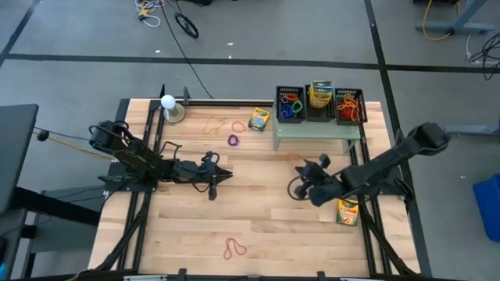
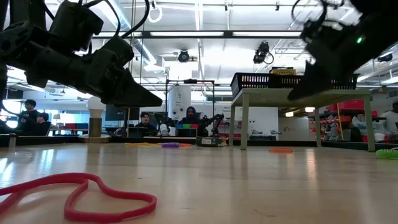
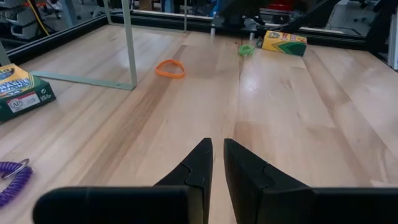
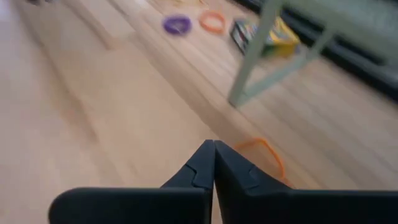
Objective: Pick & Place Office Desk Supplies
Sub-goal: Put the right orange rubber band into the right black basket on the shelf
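Orange band (image 4: 264,152) — just beyond right claw (image 4: 214,163).

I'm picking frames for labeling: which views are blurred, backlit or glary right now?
Right wrist view: smeared throughout, the orange band and purple ring soft. Low view: bright ceiling lights leave both arms as dark silhouettes; the near red rubber band is out of focus. Left wrist view: sharp, with glare streaks on the table. High view: evenly lit.

Surface (image 1: 266,222) mid-span in front of the stand (image 1: 316,131): bare wood, open passage. Stand legs block its rear right; a box (image 1: 259,119) and ring (image 1: 233,140) lie left of the stand, a second box (image 1: 348,211) front-right of it. Red band (image 1: 234,249) lies flat, far in front.
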### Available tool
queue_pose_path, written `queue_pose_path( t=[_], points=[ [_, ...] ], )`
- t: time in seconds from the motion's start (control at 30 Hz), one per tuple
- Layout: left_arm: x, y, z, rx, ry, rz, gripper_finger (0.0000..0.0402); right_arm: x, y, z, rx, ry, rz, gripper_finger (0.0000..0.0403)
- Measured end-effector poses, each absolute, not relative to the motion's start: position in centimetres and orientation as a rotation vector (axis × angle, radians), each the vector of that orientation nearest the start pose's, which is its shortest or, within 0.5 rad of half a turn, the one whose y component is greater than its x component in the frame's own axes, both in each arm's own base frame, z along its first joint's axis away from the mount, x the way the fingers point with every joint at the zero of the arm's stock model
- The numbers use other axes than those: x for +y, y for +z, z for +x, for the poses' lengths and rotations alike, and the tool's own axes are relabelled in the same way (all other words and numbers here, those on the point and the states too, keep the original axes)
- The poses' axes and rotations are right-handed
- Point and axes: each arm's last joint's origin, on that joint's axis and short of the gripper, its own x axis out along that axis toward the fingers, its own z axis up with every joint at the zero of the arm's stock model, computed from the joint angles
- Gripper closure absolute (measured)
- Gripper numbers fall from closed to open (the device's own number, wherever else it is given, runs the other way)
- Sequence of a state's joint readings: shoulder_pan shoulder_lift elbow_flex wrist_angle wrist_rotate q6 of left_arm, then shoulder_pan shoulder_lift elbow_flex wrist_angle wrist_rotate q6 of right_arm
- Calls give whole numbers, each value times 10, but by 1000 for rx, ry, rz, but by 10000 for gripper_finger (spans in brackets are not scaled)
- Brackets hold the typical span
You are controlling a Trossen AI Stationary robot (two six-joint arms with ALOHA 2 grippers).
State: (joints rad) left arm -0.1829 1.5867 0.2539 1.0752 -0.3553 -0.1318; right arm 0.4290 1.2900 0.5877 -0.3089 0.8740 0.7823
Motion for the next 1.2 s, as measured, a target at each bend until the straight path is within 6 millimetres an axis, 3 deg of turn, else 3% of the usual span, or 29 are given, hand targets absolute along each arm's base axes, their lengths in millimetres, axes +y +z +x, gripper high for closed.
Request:
queue_pose_path(
  t=[0.33,0.5,0.67,0.87,1.1,1.2],
  points=[
    [-32,119,230,238,188,-64,354,25,135,239,736,-784,232,320],
    [-32,119,230,238,188,-64,354,7,121,246,801,-795,247,277],
    [-32,119,230,237,188,-64,354,-4,109,250,850,-791,257,264],
    [-32,119,230,237,188,-64,354,-11,98,257,874,-751,260,285],
    [-32,119,230,237,188,-65,354,-5,101,258,873,-695,206,381],
    [-32,119,230,236,188,-65,354,-1,102,258,876,-670,193,394]
  ],
)
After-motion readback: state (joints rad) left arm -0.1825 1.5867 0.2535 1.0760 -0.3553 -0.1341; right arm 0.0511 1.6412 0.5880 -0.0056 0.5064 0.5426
